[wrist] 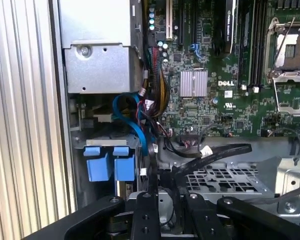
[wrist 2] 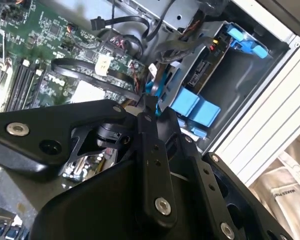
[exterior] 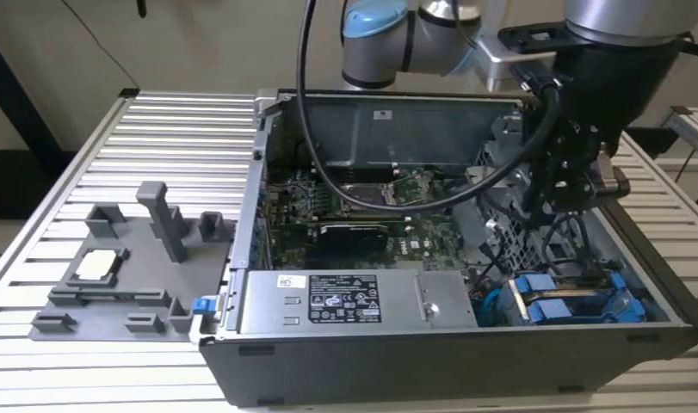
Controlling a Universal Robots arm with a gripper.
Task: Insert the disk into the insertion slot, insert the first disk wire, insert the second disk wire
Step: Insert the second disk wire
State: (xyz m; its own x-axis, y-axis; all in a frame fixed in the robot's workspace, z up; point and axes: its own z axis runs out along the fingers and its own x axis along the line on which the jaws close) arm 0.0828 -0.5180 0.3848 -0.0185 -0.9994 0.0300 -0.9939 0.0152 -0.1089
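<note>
- Evidently the disk [exterior: 572, 303] is already in the slot [wrist: 102, 142], at about 4 o'clock in the exterior view, with its blue handle ends facing up near the case [exterior: 441, 361] corner.
- The tool [wrist 2: 148, 103] hangs inside the case, just over the loose wires [wrist: 155, 125] beside the disk, at about 3 o'clock in the exterior view.
- In both wrist views its fingers [wrist: 154, 170] look slightly apart. I cannot tell whether a wire or plug is pinched between them.
- A black wire [wrist: 215, 152] with a white label [wrist: 205, 151] lies across the grey cage [wrist: 225, 177], close to the fingertips. A blue wire [wrist: 132, 120] loops from the board [wrist: 210, 100] towards the disk.
- Snagging is the main risk. The wires are bundled tightly here, so a sideways move could hook a neighbouring wire and pull it off the board.
- A plug that meets its socket tilted could jam or bend its contacts, and the socket is hidden among the wires.
- A thin wire held only by the fingertips could twist or slip, leaving the plug turned the wrong way.
- The arm's own cable [exterior: 441, 202] drapes across the open case and could catch on the board's parts or on the case wall.
- The tool works close to the cage's sheet-metal edges, so a low pass could strike them.
</note>
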